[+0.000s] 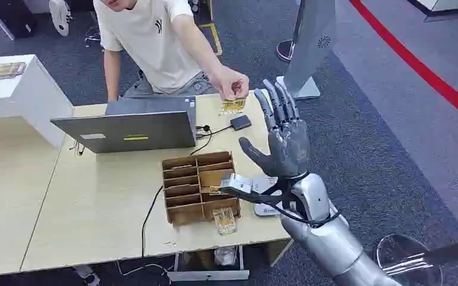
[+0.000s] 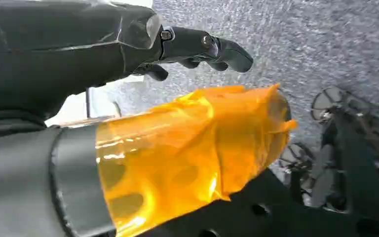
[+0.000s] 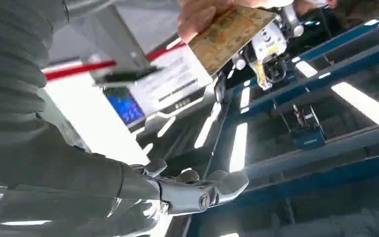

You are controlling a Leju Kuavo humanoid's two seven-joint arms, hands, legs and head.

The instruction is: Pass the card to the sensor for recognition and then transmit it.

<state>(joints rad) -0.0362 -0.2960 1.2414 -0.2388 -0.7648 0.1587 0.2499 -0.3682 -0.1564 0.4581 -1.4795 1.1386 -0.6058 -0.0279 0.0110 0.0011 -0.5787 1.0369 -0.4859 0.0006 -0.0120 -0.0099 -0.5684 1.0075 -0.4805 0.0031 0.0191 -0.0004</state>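
Observation:
A person's hand (image 1: 229, 83) holds the tan card (image 1: 232, 106) over the far side of the table, just above the small black sensor (image 1: 240, 123). My right hand (image 1: 283, 138) is raised beside it, to the right of the card, fingers straight and spread, holding nothing. In the right wrist view the card (image 3: 229, 30) sits pinched in the person's fingers, apart from my fingers (image 3: 197, 190). My left hand (image 2: 128, 148), its wrist wrapped in orange film, hangs over the carpet with its dark fingers (image 2: 207, 48) apart and nothing in them.
A brown slotted card box (image 1: 198, 187) stands mid-table with another card (image 1: 224, 220) lying at its front. A grey laptop (image 1: 128, 128) sits behind it, cables trail across the wooden table (image 1: 95, 208), and a white device (image 1: 266, 208) lies under my right wrist.

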